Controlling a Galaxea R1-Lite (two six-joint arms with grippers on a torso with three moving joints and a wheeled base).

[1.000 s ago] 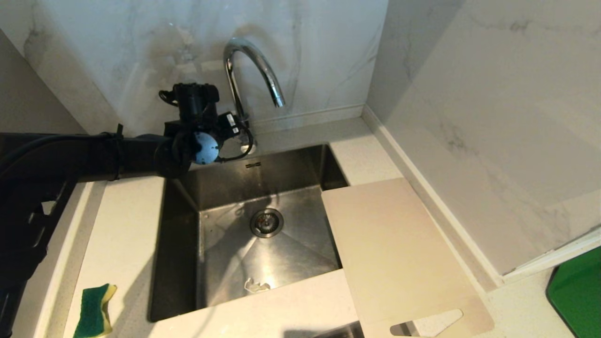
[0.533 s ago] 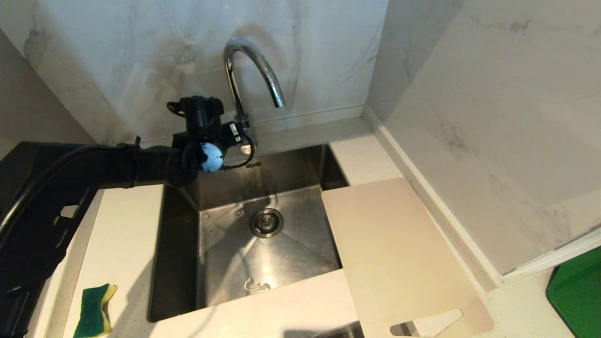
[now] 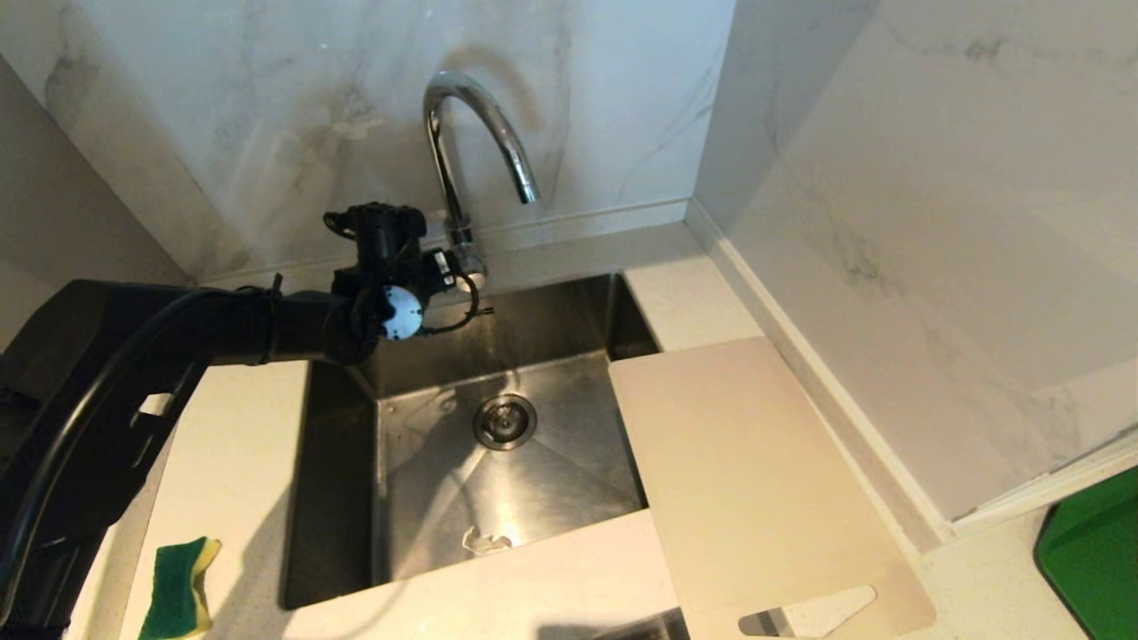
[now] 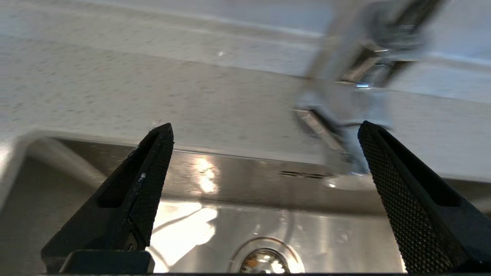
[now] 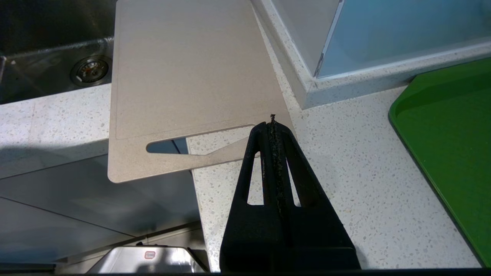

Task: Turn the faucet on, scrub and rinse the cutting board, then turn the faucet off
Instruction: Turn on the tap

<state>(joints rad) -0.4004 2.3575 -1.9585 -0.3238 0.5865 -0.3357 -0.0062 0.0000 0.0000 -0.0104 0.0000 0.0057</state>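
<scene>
Black textured fingers (image 4: 153, 168) of my left gripper (image 4: 264, 132) stand spread wide, nothing between them, at the back edge of the sink (image 3: 427, 498), just beside the faucet base. In the head view I can't see the fingers themselves; the wrist and cam block hide them, and the gripper (image 3: 449, 271) sits right against the faucet (image 3: 462, 133) foot. In the left wrist view the faucet (image 4: 345, 88) is a chrome blur, and I can't tell whether a finger touches the lever. Spout top is cut off in that view.

Right gripper (image 5: 272, 124) is parked, fingers pressed together, holding nothing. It hangs over the counter (image 5: 345, 172) near the handle end of the cutting board (image 5: 184, 69); not in the head view at all.

Cutting board (image 3: 756, 480) lies flat on the counter, right of the sink, its left edge overhanging the basin; handle slot points toward me, partly cut off by the frame bottom.

Count: 1 faucet, 1 board, 1 sink w/ 1 drain (image 3: 504, 421), 1 green-and-yellow sponge (image 3: 178, 591) on the counter front-left of the sink, 1 green tray (image 3: 1098, 556) far right, mostly cut off. Small pale scrap (image 3: 484, 540) lies on the sink floor near the front wall; can't make out what it is. No water seen at the spout.
</scene>
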